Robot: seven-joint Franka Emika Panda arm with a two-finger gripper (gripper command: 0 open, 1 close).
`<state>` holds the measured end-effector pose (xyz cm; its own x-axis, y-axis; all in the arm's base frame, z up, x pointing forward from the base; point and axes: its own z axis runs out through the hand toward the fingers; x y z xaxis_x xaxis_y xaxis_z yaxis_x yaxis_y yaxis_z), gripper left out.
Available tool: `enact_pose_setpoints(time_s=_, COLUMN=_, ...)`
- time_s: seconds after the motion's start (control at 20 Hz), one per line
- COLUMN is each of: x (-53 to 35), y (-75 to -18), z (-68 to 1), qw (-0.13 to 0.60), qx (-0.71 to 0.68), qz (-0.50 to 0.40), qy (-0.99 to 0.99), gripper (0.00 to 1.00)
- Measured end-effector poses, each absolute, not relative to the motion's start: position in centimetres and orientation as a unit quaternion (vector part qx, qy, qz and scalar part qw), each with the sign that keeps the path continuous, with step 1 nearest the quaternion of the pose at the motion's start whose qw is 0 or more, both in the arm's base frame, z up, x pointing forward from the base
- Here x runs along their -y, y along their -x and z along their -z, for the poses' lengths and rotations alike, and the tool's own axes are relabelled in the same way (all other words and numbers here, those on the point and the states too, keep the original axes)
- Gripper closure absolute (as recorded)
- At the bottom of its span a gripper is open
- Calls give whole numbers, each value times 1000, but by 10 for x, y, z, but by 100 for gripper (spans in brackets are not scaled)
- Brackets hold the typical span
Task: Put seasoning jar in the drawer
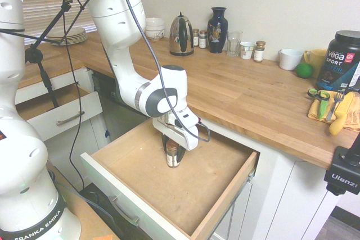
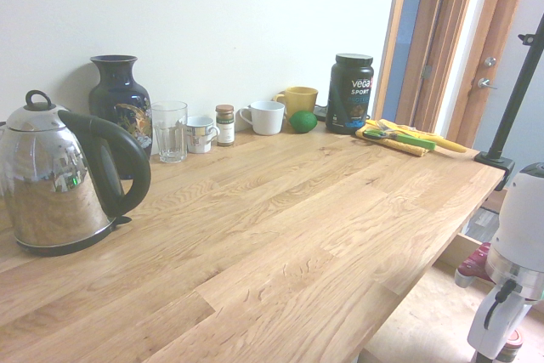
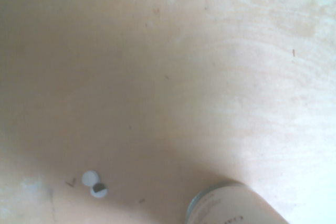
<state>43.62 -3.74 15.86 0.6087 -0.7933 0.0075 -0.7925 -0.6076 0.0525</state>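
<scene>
We see the seasoning jar upright on the drawer bottom, its label unreadable; gripper straddles it, grip unclear. The tub reads "Vega Sport".

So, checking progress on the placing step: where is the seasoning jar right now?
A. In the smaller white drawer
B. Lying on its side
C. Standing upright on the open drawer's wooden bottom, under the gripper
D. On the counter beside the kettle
C: the seasoning jar stands upright on the drawer bottom, directly under the gripper.
</scene>
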Motion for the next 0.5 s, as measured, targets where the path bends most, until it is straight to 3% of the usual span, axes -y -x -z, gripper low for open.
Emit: enact_pose_setpoints(time_s=0.5, x=13, y=-454, z=-264, qw=-2, qx=440, qz=-19, qy=-898, gripper=0)
